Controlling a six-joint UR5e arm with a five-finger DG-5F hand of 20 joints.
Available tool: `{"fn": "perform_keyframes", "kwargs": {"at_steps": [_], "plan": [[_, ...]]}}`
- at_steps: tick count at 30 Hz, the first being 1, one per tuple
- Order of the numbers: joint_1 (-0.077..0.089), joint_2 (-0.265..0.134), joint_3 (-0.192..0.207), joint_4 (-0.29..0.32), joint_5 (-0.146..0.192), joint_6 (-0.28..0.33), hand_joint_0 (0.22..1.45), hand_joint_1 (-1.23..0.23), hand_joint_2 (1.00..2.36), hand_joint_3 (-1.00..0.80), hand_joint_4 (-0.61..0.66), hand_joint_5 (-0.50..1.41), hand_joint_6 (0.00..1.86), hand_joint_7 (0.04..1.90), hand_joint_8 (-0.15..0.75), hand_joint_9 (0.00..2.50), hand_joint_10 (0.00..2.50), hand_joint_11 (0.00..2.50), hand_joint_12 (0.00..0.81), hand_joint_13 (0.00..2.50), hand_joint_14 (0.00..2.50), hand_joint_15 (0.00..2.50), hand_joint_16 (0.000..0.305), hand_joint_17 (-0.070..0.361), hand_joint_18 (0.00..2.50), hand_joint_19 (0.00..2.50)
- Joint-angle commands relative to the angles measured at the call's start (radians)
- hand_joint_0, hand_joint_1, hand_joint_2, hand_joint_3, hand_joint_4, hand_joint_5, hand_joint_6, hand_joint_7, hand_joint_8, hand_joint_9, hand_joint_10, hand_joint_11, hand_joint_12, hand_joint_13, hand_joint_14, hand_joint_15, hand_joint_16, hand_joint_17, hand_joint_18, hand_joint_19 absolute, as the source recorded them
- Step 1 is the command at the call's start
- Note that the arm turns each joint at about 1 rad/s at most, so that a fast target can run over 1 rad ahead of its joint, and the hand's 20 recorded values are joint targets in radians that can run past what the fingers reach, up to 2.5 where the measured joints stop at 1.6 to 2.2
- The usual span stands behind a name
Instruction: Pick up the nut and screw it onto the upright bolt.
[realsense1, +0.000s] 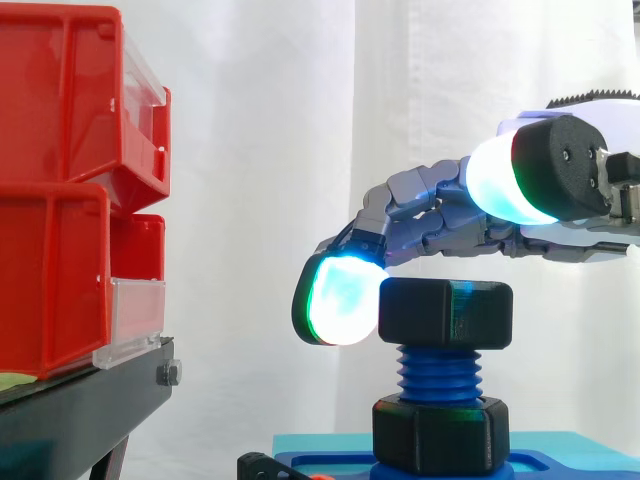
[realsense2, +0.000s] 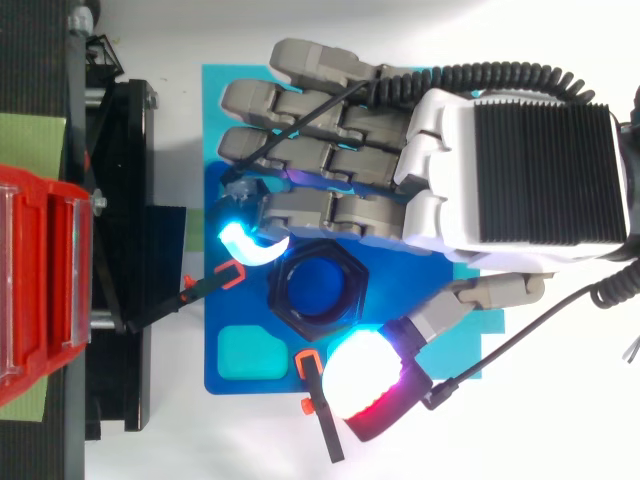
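A black hex nut (realsense1: 446, 312) sits on top of the upright blue threaded bolt (realsense1: 440, 372). From above, the nut's ring (realsense2: 285, 300) surrounds the bolt's blue end (realsense2: 318, 285). A second black collar (realsense1: 440, 435) sits at the bolt's foot on the blue base plate (realsense2: 260, 380). My hand (realsense2: 500, 170) reaches in from the right, just above the nut. One bent finger's glowing fingertip (realsense1: 340, 298) rests against the nut's left side. The thumb pad (realsense2: 362, 380) hovers higher, on the nut's near side and apart from it. The other fingers lie loosely extended beyond the nut.
Stacked red bins (realsense1: 60, 180) stand on a black stand (realsense1: 80, 400) to the left. Two black clamps with orange tips (realsense2: 215, 280) (realsense2: 318, 400) hold the base plate at its left and near edges. A white curtain hangs behind.
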Motion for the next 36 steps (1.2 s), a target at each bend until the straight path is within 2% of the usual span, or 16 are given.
{"fn": "perform_keyframes", "kwargs": {"at_steps": [1,2,3,6,9,11,14,17,19,23,24,26,31,36], "plan": [[-0.008,0.0,0.001,-0.012,0.0,-0.001,0.47,-0.15,1.0,-0.5,0.29,-0.14,0.5,1.03,0.273,0.39,0.0,0.0,0.346,0.22,0.0,0.0,0.044,0.099,0.01,0.0],[-0.01,0.0,0.0,-0.015,0.0,-0.001,0.47,-0.16,1.0,-0.5,0.28,-0.13,0.5,1.07,0.275,0.39,0.0,0.0,0.345,0.23,0.0,0.0,0.043,0.098,0.01,0.0],[-0.019,0.0,0.0,-0.023,0.0,-0.003,0.47,-0.17,1.0,-0.5,0.28,-0.13,0.5,1.09,0.276,0.4,0.0,0.0,0.344,0.23,0.0,0.0,0.043,0.097,0.02,0.0],[-0.025,-0.001,0.0,-0.023,-0.006,-0.003,0.47,-0.18,1.0,-0.5,0.28,-0.11,0.5,1.15,0.284,0.43,0.0,0.0,0.342,0.25,0.0,0.0,0.042,0.095,0.03,0.0],[-0.042,0.0,0.001,-0.018,-0.028,-0.004,0.48,-0.19,1.0,-0.5,0.27,-0.1,0.5,1.2,0.288,0.45,0.0,0.0,0.334,0.27,0.0,0.0,0.04,0.091,0.06,0.0],[-0.044,0.0,0.0,-0.018,-0.032,-0.004,0.48,-0.21,1.0,-0.5,0.28,-0.08,0.5,1.27,0.292,0.51,0.0,0.0,0.327,0.31,0.0,0.0,0.039,0.088,0.09,0.0],[-0.057,0.0,0.0,-0.016,-0.049,-0.012,0.48,-0.23,1.0,-0.5,0.28,-0.05,0.5,1.35,0.301,0.58,0.0,0.0,0.32,0.37,0.0,0.0,0.037,0.084,0.14,0.0],[-0.065,0.0,0.001,-0.013,-0.06,-0.017,0.49,-0.25,1.0,-0.5,0.28,-0.03,0.53,1.32,0.299,0.64,0.0,0.0,0.309,0.41,0.0,0.0,0.036,0.08,0.19,0.0],[-0.071,0.0,0.0,0.0,-0.071,-0.018,0.49,-0.25,1.0,-0.5,0.28,-0.03,0.5,1.37,0.3,0.63,0.0,0.0,0.31,0.41,0.0,0.0,0.035,0.08,0.19,0.0],[-0.077,0.0,0.001,0.05,-0.091,-0.018,0.48,-0.22,1.0,-0.5,0.3,-0.12,0.5,1.02,0.272,0.51,0.0,0.0,0.323,0.34,0.0,0.0,0.038,0.086,0.15,0.0],[-0.077,0.0,0.001,0.083,-0.103,-0.018,0.47,-0.21,1.0,-0.5,0.29,-0.13,0.5,0.9,0.265,0.47,0.0,0.0,0.324,0.3,0.0,0.0,0.039,0.089,0.11,0.0],[-0.077,0.0,0.001,0.105,-0.111,-0.018,0.47,-0.2,1.0,-0.5,0.26,-0.16,0.5,0.8,0.254,0.44,0.0,0.0,0.327,0.26,0.0,0.0,0.041,0.093,0.07,0.0],[-0.073,-0.001,0.001,0.135,-0.12,-0.018,0.46,-0.17,1.0,-0.5,0.2,-0.19,0.5,0.67,0.23,0.33,0.0,0.0,0.333,0.18,0.0,0.0,0.046,0.104,0.0,0.0],[-0.057,-0.001,0.001,0.139,-0.114,-0.018,0.45,-0.13,1.0,-0.5,0.18,-0.2,0.5,0.62,0.225,0.25,0.0,0.0,0.339,0.11,0.0,0.0,0.049,0.11,0.0,0.0]]}}
